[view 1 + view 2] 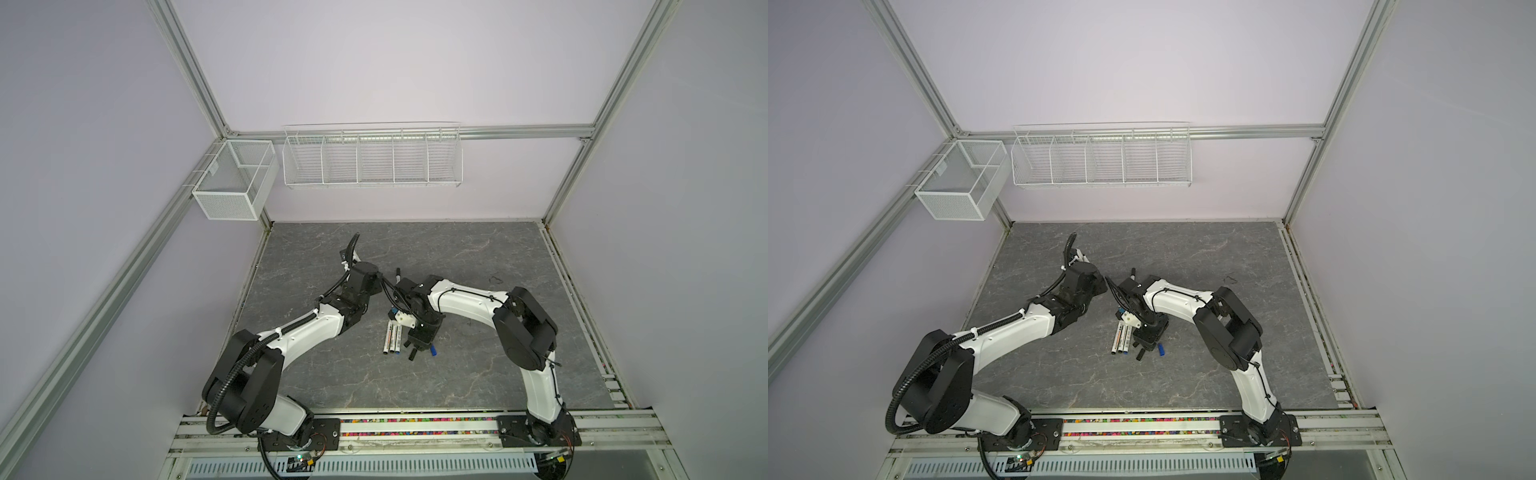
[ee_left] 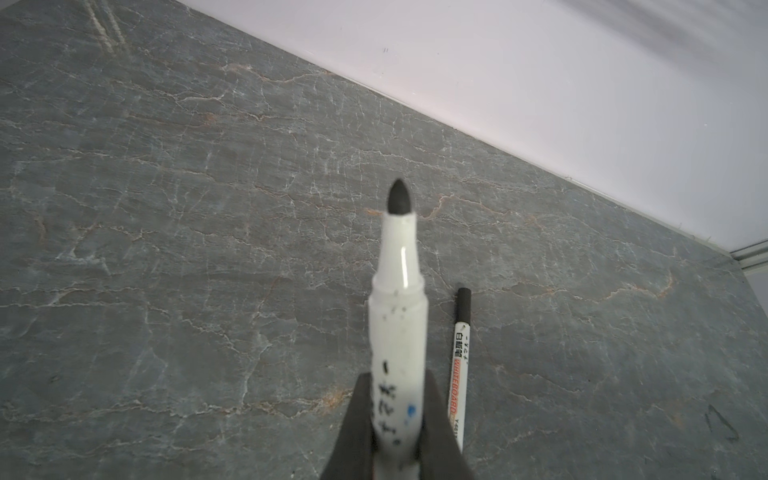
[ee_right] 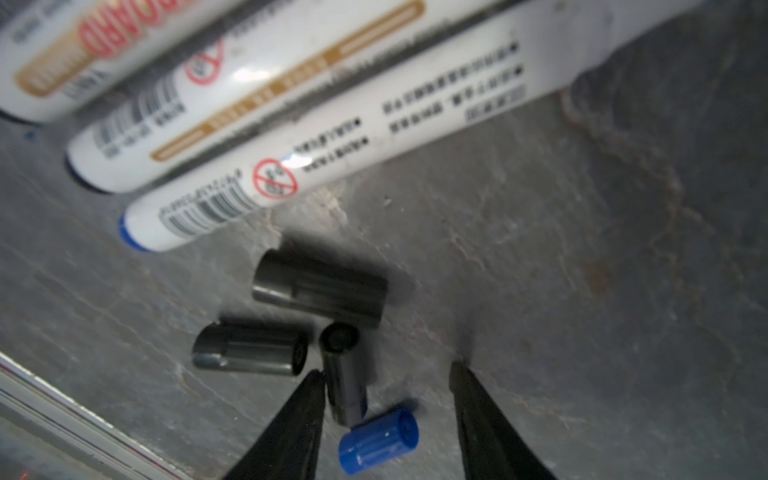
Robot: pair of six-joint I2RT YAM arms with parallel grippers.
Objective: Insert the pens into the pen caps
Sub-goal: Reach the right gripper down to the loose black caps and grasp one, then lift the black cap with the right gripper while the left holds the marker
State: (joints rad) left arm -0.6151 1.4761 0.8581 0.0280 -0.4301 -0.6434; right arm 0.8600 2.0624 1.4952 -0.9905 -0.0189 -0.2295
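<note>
My left jaws are clamped tight on a pen point(image 2: 399, 332), its bare black tip pointing straight out ahead of them. A capped pen point(image 2: 459, 365) lies on the table point(image 2: 166, 249) just beside the held one.

My right jaws stand about half open, low over the table, and grip nothing. Between them lie a black cap point(image 3: 343, 374) and a blue cap point(image 3: 378, 440). The black cap sits close against one finger point(image 3: 291, 424); whether they touch I cannot tell. Just past the fingertips lie two more black caps point(image 3: 320, 291). Beyond those are three pens point(image 3: 257, 83) side by side, the nearest a blue-ended pen point(image 3: 332, 137).

Their tips are cut off and their print is blurred. In both top views my left jaws and the held pen are hidden under my own wrist.
</note>
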